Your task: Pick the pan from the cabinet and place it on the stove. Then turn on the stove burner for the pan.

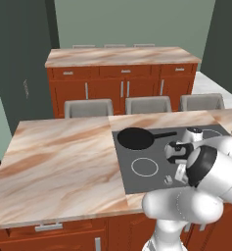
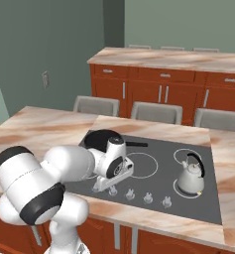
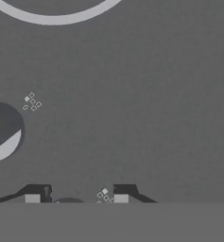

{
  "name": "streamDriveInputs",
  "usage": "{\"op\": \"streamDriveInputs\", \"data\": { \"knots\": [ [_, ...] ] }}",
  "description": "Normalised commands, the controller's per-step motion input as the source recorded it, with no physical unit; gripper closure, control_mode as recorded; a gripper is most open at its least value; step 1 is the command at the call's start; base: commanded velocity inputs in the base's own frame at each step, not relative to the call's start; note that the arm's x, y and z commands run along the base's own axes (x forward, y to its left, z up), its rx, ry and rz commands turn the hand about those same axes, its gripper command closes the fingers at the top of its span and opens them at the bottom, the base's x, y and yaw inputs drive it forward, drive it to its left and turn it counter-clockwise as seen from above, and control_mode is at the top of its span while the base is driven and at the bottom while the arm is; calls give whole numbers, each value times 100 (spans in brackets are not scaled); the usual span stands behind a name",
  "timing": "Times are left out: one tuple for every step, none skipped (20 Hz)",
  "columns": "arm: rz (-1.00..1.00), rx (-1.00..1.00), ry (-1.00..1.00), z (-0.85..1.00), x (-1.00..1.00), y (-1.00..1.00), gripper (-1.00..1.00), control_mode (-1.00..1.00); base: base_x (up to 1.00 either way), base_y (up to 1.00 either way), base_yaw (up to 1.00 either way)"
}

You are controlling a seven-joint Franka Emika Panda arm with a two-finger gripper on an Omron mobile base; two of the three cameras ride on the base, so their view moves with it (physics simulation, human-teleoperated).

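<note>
Here, going left to right across the right base view: the marble-patterned worktop [image 2: 34,126] is running out bare to the left, and the robot's white arm is bending low over its front edge. The pan [image 2: 100,139] is sitting flat on the stove [image 2: 161,163], on the far left burner, its long handle pointing right toward the middle of the glass. Just in front of the pan, the gripper [image 2: 98,187] is reaching down at the near left of the stove, right at the leftmost knob [image 2: 112,191] of the front row; whether it is touching that knob I cannot tell. Further right the remaining knobs are lining the front edge, and the silver kettle [image 2: 191,176] is standing on the right-hand burner ring.

In the hand view the two dark fingertips [image 3: 36,194] are standing apart at a middling gap over grey glass, with the dark rounded top of a knob visible between them; the gripper is partly open and holding nothing. A knob [image 3: 2,137] is showing at the left edge of that view, with small white burner markings beside it.

In the left base view the pan [image 1: 136,138] is lying on the far left ring, handle pointing right, and the arm is covering the near right of the stove [image 1: 137,171]. Behind the worktop, three grey chair backs [image 2: 156,112] are lining up, with a second row of reddish-brown cabinets [image 2: 158,87] beyond.
</note>
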Motion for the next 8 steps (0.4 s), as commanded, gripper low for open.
{"op": "streamDriveInputs", "data": {
  "knots": [
    [16,-5,1,-66,-96,-39,100,-100,0,0,0],
    [16,-6,3,-70,-96,-39,100,-100,0,0,0],
    [16,-7,5,-71,-97,-36,100,-100,0,0,0],
    [14,-6,6,-72,-100,-37,100,-100,0,0,0],
    [14,-7,9,-70,-100,-35,100,-100,0,0,0],
    [13,-7,10,-69,-100,-36,100,-100,0,0,0],
    [12,-6,11,-73,-100,-38,100,-100,0,0,0],
    [12,-6,11,-74,-100,-36,100,-100,0,0,0]
  ]
}}
